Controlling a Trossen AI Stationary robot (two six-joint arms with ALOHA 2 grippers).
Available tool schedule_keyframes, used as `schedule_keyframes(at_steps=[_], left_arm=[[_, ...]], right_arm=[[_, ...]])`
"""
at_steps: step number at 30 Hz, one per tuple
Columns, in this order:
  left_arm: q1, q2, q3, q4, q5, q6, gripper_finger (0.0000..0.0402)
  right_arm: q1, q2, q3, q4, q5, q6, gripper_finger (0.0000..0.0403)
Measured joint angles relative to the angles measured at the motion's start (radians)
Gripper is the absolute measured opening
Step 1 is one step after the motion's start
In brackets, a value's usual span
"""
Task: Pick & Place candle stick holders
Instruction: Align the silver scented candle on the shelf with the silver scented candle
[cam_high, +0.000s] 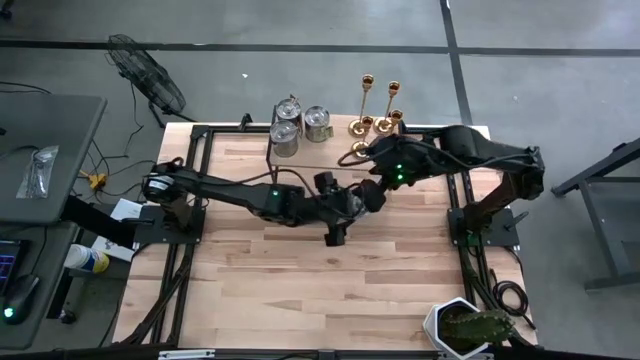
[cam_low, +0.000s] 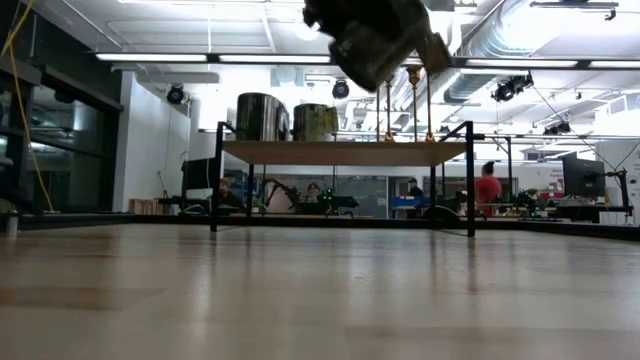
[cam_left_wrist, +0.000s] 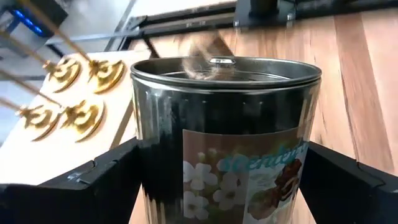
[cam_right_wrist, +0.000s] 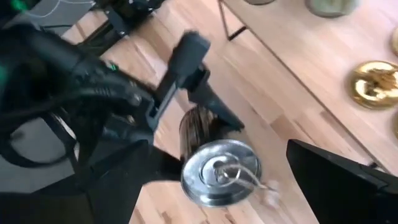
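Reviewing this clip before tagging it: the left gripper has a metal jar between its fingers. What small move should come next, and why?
Probably lower the jar to the table and let go. The left gripper holds a lidded jar, not a task item; the gold candle stick holders stand untouched on the shelf, and the right gripper hangs open above the jar.

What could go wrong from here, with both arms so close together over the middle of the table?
1. The left gripper is clamped on a lidded tin, not one of the gold candlestick holders, so the wrong item may get placed.
2. The open right gripper hangs close to the tin; moving either arm might knock them together.
3. The tin looks held off the table; a slip would likely drop it.
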Motion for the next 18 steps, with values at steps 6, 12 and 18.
schedule_keyframes(at_steps=[6, 12, 18], left_arm=[[0.001, 0.000, 0.002, 0.010, -0.128, -0.079, 0.0353], [0.002, -0.031, 0.002, -0.026, -0.323, -0.142, 0.0353], [0.029, -0.034, 0.004, -0.005, -0.338, -0.161, 0.0353]], right_arm=[[0.018, -0.057, -0.001, -0.070, 0.062, 0.058, 0.0369], [0.109, -0.139, -0.001, -0.162, 0.274, 0.148, 0.0368], [0.240, -0.178, -0.002, -0.258, 0.477, 0.242, 0.0368]])
